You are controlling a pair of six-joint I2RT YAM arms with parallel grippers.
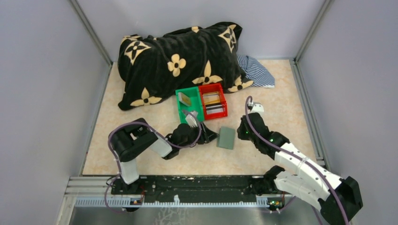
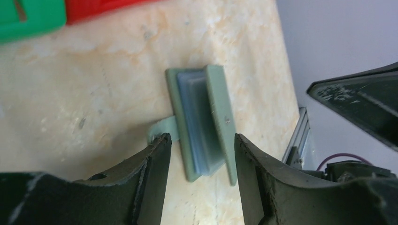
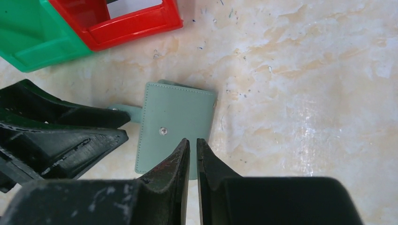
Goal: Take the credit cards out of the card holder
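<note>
Grey-green card holder (image 1: 226, 138), slightly ajar

The card holder (image 3: 173, 110) is grey-green outside, blue-grey inside. At its 10 to 11 o'clock: green bin (image 1: 179, 102), red bin (image 1: 225, 104). The blanket (image 1: 187, 47) is black with cream flower motifs. The cloth (image 1: 257, 71) is blue-white striped. The table (image 1: 281, 105) is beige, marbled.

Lower edge of the card holder (image 3: 176, 126) is hidden behind the right gripper (image 3: 193, 141) — contact there cannot be determined. From the left wrist, its pockets are seen edge-on and their contents are unreadable. The green bin (image 2: 37, 21) and red bin (image 2: 98, 7) are cut off by the top edge. From overhead, what lies in both bins is too small to identify.
</note>
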